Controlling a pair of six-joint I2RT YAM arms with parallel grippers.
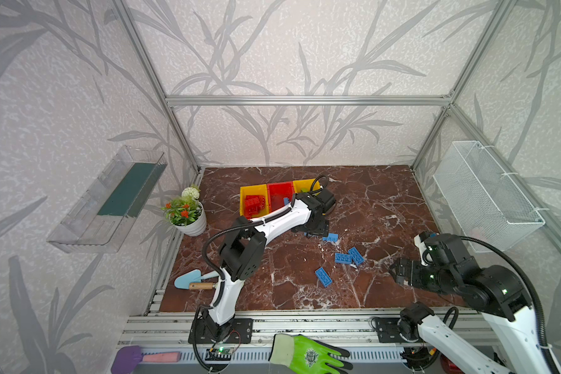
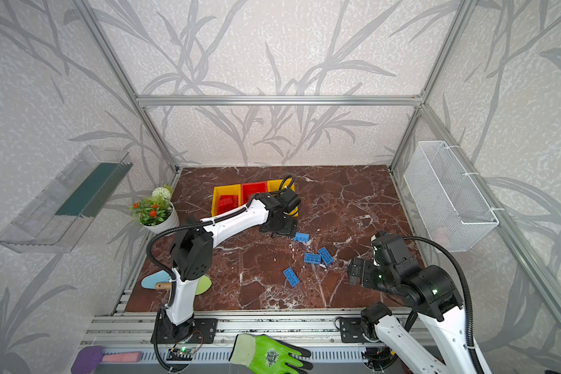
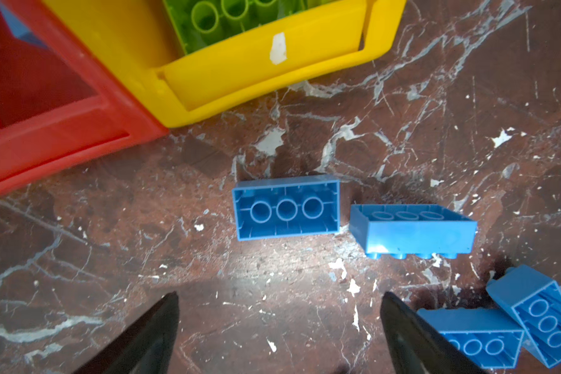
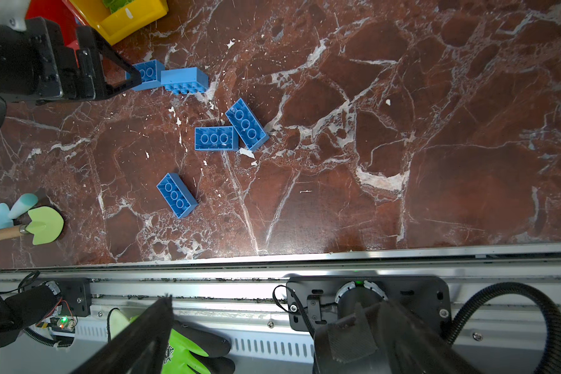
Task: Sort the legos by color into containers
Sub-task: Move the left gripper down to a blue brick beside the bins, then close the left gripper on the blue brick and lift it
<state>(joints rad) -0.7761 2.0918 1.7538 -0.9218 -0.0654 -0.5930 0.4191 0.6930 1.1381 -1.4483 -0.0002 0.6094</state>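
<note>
A: What is found at the far left?

B: A clear plastic tray [image 1: 88, 210] is fixed to the left wall. On the brown marble-patterned table [image 1: 386, 200], a white pot of artificial flowers [image 1: 188, 215] is set by the left edge. A light blue toy shovel [image 1: 187, 279] is laid nearer the front.

A: Where are the bins placed?

B: The three joined open-top plastic bins are set toward the back, left of the middle. In the left yellow bin [image 1: 242, 202] red studded bricks [image 1: 255, 204] are piled. The red bin [image 1: 279, 187] comes next, and lime green bricks [image 3: 214, 22] are held in the right yellow bin [image 3: 272, 74].

A: And the left gripper?

B: The left gripper [image 3: 279, 298] is held low just in front of the red and right yellow bins, its jaws spread wide and nothing gripped. A blue brick turned hollow side up [image 3: 287, 209] is seen on the table near its fingertips, untouched, with a second blue brick [image 3: 412, 230] just beside it.

A: What is seen further right?

B: A lone blue brick [image 1: 323, 277] and a pair of blue bricks [image 1: 343, 258] lying close together are scattered mid-table. The right gripper [image 4: 276, 301] is held over the front right of the table, well apart from them, jaws wide and empty. A white wire mesh basket [image 1: 486, 194] is hung on the right wall.
</note>
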